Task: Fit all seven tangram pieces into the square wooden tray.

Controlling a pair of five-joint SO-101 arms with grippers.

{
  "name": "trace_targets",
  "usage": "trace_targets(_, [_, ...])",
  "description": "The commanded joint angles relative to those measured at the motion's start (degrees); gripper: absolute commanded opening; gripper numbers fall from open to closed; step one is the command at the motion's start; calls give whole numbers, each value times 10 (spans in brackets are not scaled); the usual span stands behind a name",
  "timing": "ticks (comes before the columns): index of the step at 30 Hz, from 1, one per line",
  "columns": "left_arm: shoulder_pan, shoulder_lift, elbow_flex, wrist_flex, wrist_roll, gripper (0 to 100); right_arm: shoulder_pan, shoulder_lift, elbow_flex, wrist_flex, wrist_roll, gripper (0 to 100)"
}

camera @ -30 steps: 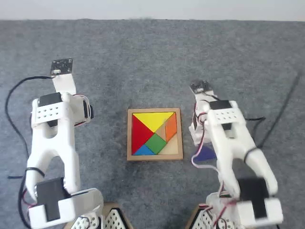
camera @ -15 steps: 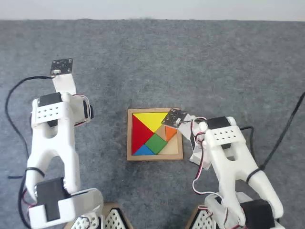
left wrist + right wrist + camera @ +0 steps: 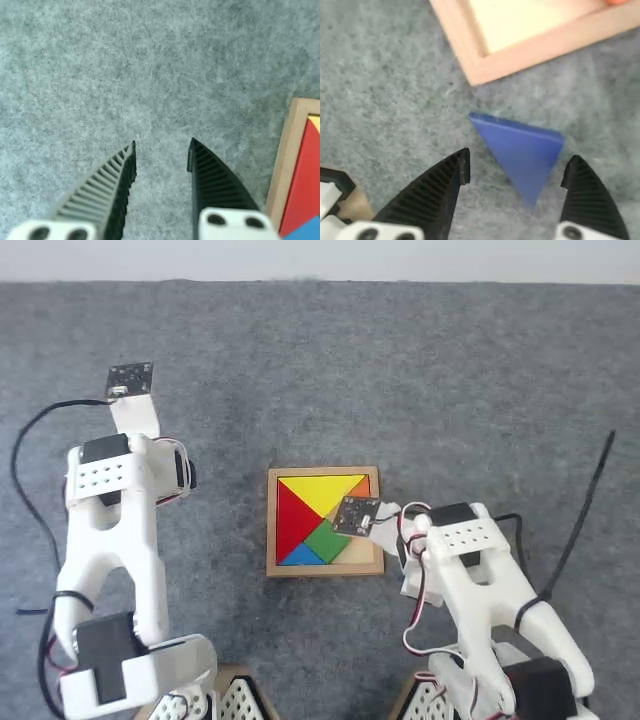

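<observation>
The square wooden tray (image 3: 375, 565) lies mid-table holding yellow (image 3: 318, 492), red (image 3: 292, 518), green (image 3: 326, 537), blue (image 3: 299, 555) and orange (image 3: 363, 484) pieces. The right arm (image 3: 470, 550) leans over the tray's right part. In the right wrist view, a blue-violet triangle (image 3: 522, 147) lies flat on the carpet just outside the tray's corner (image 3: 470, 70). My right gripper (image 3: 520, 155) is open, one finger on either side of it. My left gripper (image 3: 162, 142) hangs open over bare carpet, with the tray's edge (image 3: 282, 165) off to one side.
Grey carpet covers the table. A bare patch of tray floor (image 3: 530, 25) shows beside the corner near the triangle. The left arm (image 3: 110, 500) stands well to the left of the tray. Black cables trail at both outer sides.
The right arm has swung in towards the tray, and its wrist now hangs over the tray's right part, covering the triangle in the high view. The left arm has kept still.
</observation>
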Motion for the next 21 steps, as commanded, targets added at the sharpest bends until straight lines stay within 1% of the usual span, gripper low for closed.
trace_targets(1, [1,-17,-1,-8,-7,166,-3,-9,-4,-6,14,285])
trace_targets(5, [0,-17,-1,-7,-7,166,-4,7,-4,-7,13,284])
trace_targets(9, [0,-17,-1,-7,-7,166,-4,73,-17,-17,12,277])
trace_targets(13, [0,-17,-1,-7,-6,166,0,127,-59,-16,11,192])
trace_targets(15, [0,-17,-1,-6,-6,166,1,146,-79,-11,-1,174])
trace_targets(17, [0,-17,-2,2,-6,166,13,156,-100,-5,-17,170])
trace_targets(21, [0,-17,-3,4,-6,166,64,157,-135,-4,-40,169])
